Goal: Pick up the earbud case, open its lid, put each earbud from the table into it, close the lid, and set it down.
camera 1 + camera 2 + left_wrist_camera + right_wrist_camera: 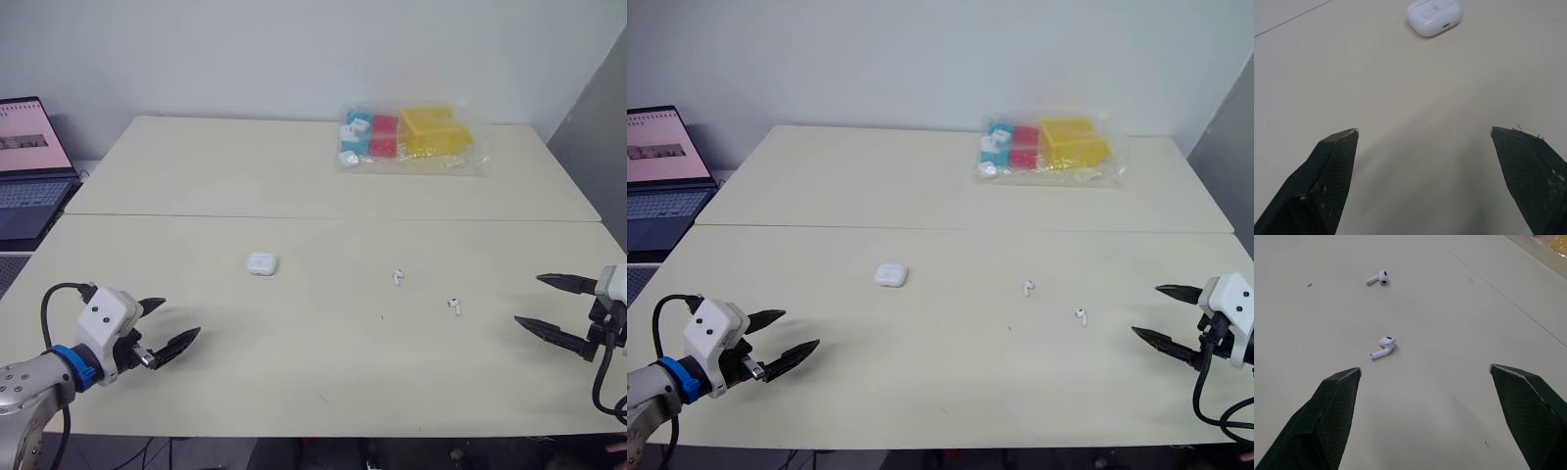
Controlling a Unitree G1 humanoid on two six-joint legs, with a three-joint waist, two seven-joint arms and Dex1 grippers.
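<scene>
Layout of the earbud-case task with no step yet done, read from the robot's left to its right. An open laptop (29,162) stands beyond the left edge of the pale surface (294,186). The left tool (179,319) hovers over the near left corner, its two black fingers spread wide with nothing between them. Ahead of it and to its right, well apart from it, the white earbud case (262,263) lies flat with its lid shut. In the left wrist view a small dark port on its end wall faces the tool, so the lid is judged to sit at the far end. The case is likely light, rigid and glossy, with rounded edges that may slip out of a shallow pinch. The better hold is probably across its two side walls, low on the body and clear of the lid seam, leaving the lid free to swing. Right of centre lie two white earbuds, the farther earbud (399,277) and the nearer earbud (455,306), apart from each other and from the case, each on its side. They are judged very light, hard and prone to roll or flick away; the stem offers the surest purchase. At the far side rests a clear plastic bag (411,137) of coloured blocks, away from the work. The right tool (528,300) hangs over the near right edge, fingers likewise spread and empty, with the nearer earbud closest to it.
</scene>
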